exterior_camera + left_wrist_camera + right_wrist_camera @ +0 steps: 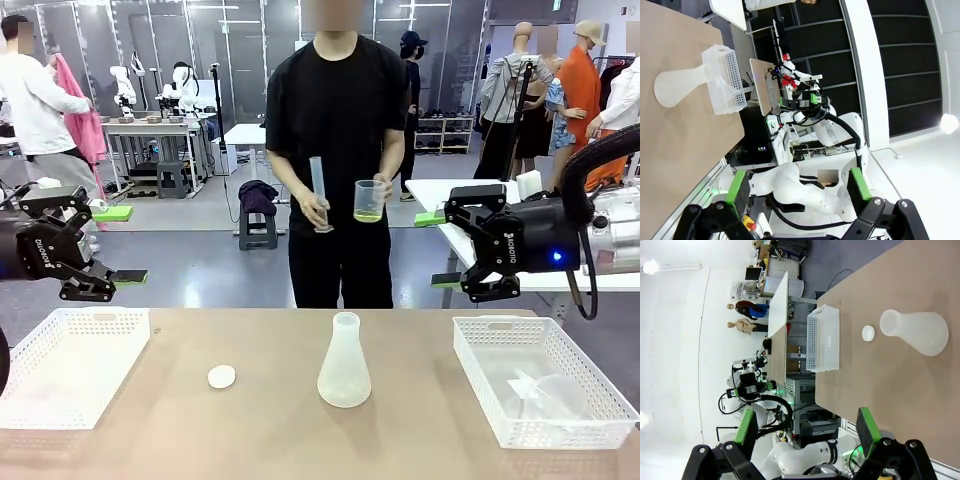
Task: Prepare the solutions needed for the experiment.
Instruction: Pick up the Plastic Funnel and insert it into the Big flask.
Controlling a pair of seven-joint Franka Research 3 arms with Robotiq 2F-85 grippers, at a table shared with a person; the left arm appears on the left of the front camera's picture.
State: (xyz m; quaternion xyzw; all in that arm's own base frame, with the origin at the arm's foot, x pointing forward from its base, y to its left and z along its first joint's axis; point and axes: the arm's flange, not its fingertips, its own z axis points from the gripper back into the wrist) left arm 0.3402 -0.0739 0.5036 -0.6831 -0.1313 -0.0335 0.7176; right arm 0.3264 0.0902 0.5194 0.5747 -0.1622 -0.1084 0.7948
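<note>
Holding: person [340, 150] at far side of desk [250, 430] has a clear cylinder [318, 190] upright in one hand [316, 210] and a clear beaker [369, 200] in the other hand [386, 190]. The two vessels are near each other at waist height, not touching.
Solution: pale yellow-green solution [368, 214], a shallow layer at the beaker bottom, held up off the desk.
Cylinder fill: cannot tell.
Flask: frosted conical flask [344, 365] upright at mid desk, neck up. It also shows in the left wrist view [680, 85] and the right wrist view [917, 330].
Cap: small white round cap [221, 376] flat on the desk, left of the flask and apart from it. It sits near the flask mouth in the right wrist view [868, 333].
Left basket: white mesh left basket [100, 313] at the desk's left side [822, 340].
Right basket: white mesh right basket [500, 400] at the desk's right side [727, 80], with a clear plastic item [545, 395] inside, kind unclear.
Left claw: left claw [125, 243] is raised off the desk above the left basket's far end, fingers spread wide, gripping nothing. Its green pads stand well apart in its wrist view [796, 187].
Right claw: right claw [437, 250] is raised above the right basket's far end, fingers spread, gripping nothing. Its pads are also apart in its wrist view [806, 426].
</note>
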